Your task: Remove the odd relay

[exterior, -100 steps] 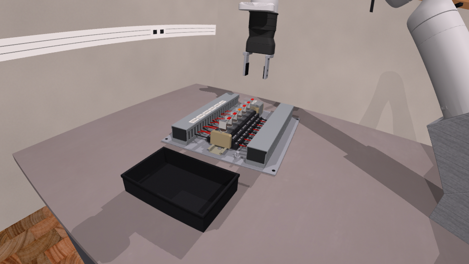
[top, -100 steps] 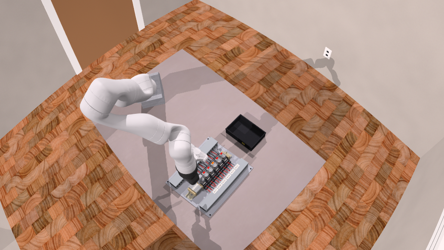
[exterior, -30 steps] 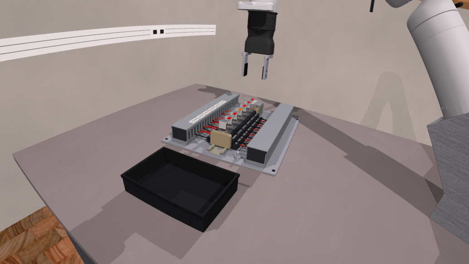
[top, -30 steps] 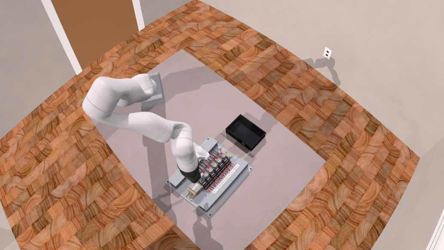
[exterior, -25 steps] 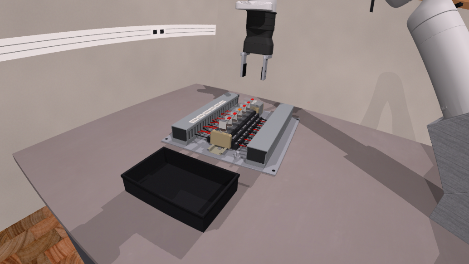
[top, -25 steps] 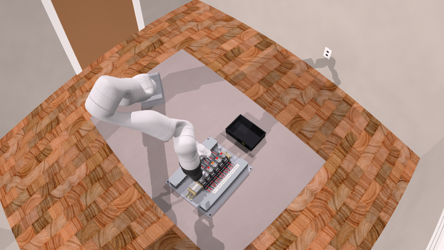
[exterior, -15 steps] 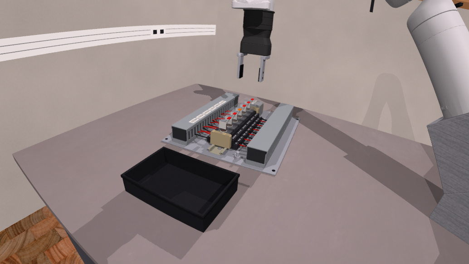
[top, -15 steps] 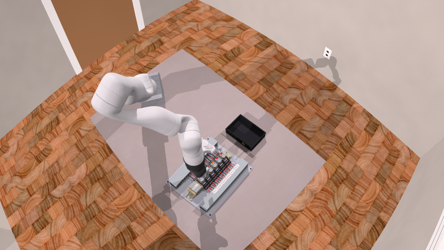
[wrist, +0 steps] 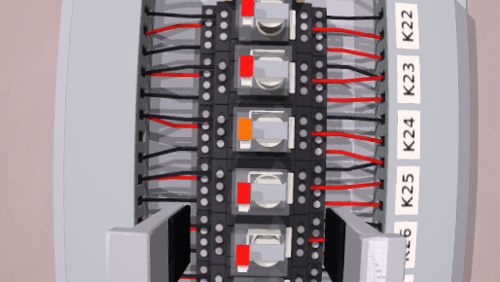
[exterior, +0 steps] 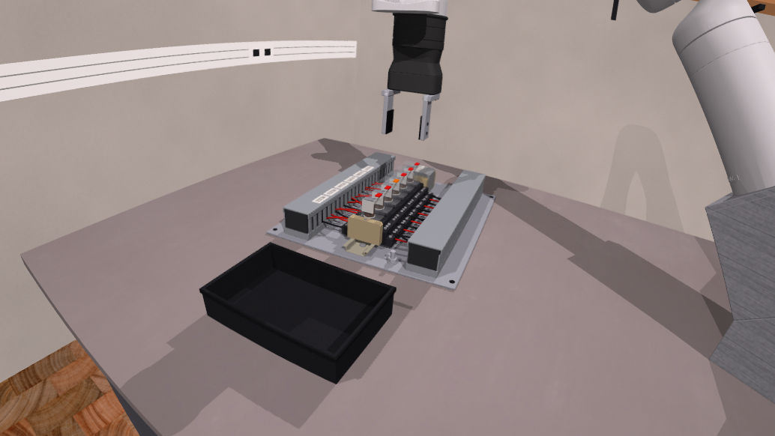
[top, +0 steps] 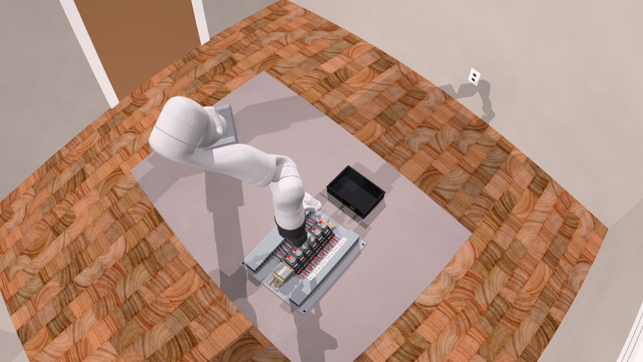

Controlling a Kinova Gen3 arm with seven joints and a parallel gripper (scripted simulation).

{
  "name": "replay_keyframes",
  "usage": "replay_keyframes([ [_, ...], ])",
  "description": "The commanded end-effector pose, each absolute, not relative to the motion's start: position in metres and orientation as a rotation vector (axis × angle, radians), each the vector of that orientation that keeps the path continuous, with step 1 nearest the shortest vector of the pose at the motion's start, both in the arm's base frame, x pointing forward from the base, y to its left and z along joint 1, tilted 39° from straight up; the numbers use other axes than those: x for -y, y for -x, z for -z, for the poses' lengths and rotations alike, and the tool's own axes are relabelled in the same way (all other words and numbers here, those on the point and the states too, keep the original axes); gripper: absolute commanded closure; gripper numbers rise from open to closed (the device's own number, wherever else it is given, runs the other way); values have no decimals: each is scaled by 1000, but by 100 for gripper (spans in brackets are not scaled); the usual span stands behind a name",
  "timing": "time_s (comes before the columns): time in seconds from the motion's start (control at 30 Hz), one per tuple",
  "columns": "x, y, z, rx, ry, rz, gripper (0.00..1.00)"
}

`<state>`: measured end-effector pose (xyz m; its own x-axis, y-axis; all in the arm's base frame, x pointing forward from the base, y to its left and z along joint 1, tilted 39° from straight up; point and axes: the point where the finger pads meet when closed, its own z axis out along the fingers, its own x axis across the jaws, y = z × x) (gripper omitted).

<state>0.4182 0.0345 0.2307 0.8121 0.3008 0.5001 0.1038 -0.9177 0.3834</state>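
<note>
Wall: beige, behind counter [top: 431, 224] [exterior: 542, 335].
Pincer [exterior: 405, 116] [wrist: 257, 236]: open, above panel [top: 310, 305] [exterior: 461, 270] [wrist: 104, 122].
Gap: narrow, panel to tray [top: 355, 191] [exterior: 270, 341].
Orange-button relay [exterior: 396, 186] [wrist: 267, 130]: seated.

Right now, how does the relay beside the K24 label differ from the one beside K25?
The K24 relay has an orange button; the K25 relay has a red one. The K24 relay sits farther from the open gripper than the K25 relay. Both have clear housings.
</note>
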Motion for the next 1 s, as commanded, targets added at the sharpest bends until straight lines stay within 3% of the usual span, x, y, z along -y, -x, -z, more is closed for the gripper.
replay_keyframes([
  [0.0, -41, -418, -228, -307, -2657, -816, 2],
  [0.97, -44, -417, -227, -307, -2657, -816, 2],
])
